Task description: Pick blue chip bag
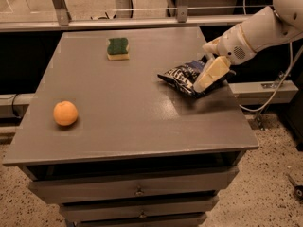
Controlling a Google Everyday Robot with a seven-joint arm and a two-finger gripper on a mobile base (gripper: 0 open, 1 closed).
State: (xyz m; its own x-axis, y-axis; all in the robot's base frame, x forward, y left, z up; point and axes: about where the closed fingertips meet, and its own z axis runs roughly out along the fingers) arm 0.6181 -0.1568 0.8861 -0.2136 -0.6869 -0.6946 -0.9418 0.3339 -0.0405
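The blue chip bag (182, 77) lies on the right side of the grey table (128, 122). It is dark and crinkly with white lettering, and its black-and-white end points left. My gripper (210, 74), cream-coloured at the end of the white arm (258, 32), reaches in from the upper right. It hovers over the bag's right end and covers that part of the bag. The bag's left part rests on the table top.
An orange (65, 113) sits near the table's front left. A green and yellow sponge (117, 48) lies at the back centre. Drawers (137, 190) run under the table top. A railing stands behind the table. A cable hangs at the right.
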